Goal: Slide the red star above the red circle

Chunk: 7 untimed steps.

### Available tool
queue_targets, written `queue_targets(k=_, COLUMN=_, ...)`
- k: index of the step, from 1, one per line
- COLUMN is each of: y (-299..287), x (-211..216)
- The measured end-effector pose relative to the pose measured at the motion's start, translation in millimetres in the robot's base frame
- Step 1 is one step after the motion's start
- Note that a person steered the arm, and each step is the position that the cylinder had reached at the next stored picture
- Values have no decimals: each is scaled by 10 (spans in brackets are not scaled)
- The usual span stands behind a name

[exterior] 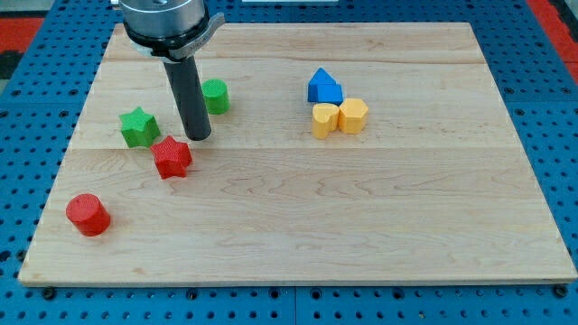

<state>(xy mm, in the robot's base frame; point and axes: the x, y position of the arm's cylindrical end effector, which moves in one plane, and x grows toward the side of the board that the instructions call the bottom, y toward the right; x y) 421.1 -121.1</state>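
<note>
The red star (172,158) lies on the wooden board at the view's left of centre. The red circle (88,215) lies below and to the left of it, near the board's lower left corner. My tip (199,136) is just above and to the right of the red star, close to or touching its upper right point. The rod rises from there to the view's top.
A green star (139,127) lies up-left of the red star. A green circle (215,96) sits partly behind the rod. Two blue blocks (324,88) and two yellow blocks (324,119) (353,116) cluster at the upper middle. The wooden board (361,226) rests on blue pegboard.
</note>
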Motion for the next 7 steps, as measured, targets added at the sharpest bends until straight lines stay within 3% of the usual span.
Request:
queue_targets(k=4, y=-502, x=215)
queue_targets(k=7, y=-381, x=412)
